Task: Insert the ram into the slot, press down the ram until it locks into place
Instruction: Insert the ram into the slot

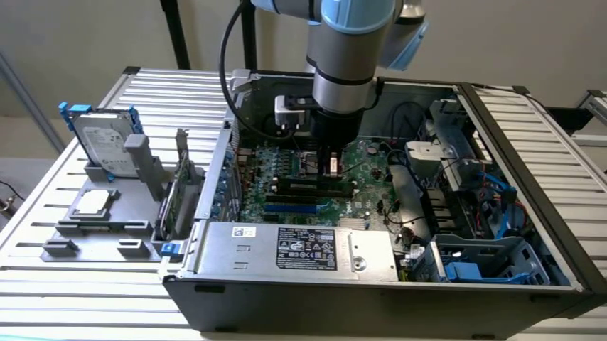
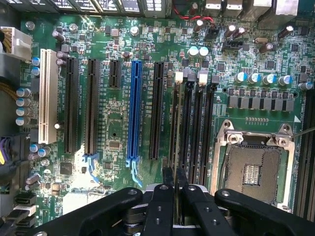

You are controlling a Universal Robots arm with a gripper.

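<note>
The ram [image 2: 177, 128] shows edge-on in the wrist view as a thin olive strip running along the slot [image 2: 173, 113], the outermost of the parallel black memory slots and the one nearest the blue slot [image 2: 133, 108]; whether it sits in the slot or hangs just above it I cannot tell. The gripper [image 2: 174, 172] has its two black fingers [image 2: 167, 183] drawn close together, and they appear clamped on the stick's flat faces near one end. In the exterior view the gripper [image 1: 332, 169] stands upright, low inside the open case [image 1: 531, 142], over the motherboard [image 1: 275, 160].

By my judgement the stick is light and stiff but thin and fragile; it should be held by the flat faces or long edges, clear of the chips and contacts, and pressed straight down, since a tilt could bend it or jam it against the end clip [image 2: 178, 75].

Close by stand the neighbouring memory slots [image 2: 199, 128] and the open processor socket [image 2: 253, 167] just beyond them; capacitors [image 2: 199, 50] cluster past the clips. The power supply [image 1: 294, 245] and blue cables [image 1: 493, 192] crowd the case's sides.
</note>
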